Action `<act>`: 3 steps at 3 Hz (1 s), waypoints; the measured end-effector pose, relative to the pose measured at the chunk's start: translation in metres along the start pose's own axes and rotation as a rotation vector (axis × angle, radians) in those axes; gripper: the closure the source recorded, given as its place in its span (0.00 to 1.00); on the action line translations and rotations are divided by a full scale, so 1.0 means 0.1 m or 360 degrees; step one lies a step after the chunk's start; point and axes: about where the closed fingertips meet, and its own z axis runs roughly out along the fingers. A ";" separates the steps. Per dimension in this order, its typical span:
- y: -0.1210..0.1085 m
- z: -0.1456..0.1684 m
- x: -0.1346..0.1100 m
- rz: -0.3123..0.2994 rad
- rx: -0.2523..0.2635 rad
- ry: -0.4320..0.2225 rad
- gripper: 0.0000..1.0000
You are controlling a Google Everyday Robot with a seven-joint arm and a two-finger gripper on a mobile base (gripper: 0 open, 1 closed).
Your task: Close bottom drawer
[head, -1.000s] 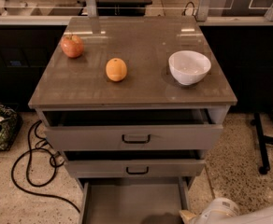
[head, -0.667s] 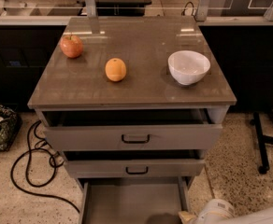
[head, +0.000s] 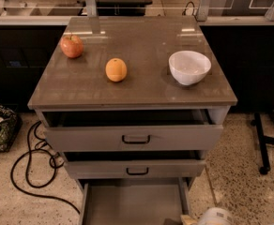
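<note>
Now: bottom drawer out, gripper at its right front corner

Bottom drawer [head: 132, 203] sits lowest in the cabinet, pulled far out toward the camera. Bare grey tray interior in view, nothing in it. Its front panel and handle fall below the picture edge, not seen. Side walls run straight from the cabinet toward the viewer, so the slide axis points from the lower edge of the view up into the cabinet body.

Gripper [head: 216, 217]: only a pale rounded part shows at the bottom edge, right of centre, just beside the tray's right wall and near its outer end. Contact with the drawer cannot be told. Whether it is spread or pressed together cannot be told either; most of it is cut off by the picture edge.

Key relation: the tray lies to the left of the gripper and beyond it. The unseen front panel should be about level with it or nearer the camera. My judgement: closing calls for a push along the slide axis, away from the camera. The gripper looks offset to the right of the drawer's centre line. A push from there may rack the drawer, so shifting left first seems wise.

Above: middle drawer [head: 137, 168] is open a crack, black loop handle showing. Top drawer [head: 134, 137] is out a little further. Neither belongs to this job.

Cabinet top [head: 141, 90] carries an apple [head: 72, 46] at back left, an orange [head: 116, 70] near centre and a white bowl [head: 189, 67] on the right. All are well apart from the work.

Black cable [head: 29, 172] loops on the speckled floor, left of the cabinet.
</note>
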 end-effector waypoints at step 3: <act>0.09 0.28 -0.15 0.0021 0.0005 -0.0016 0.17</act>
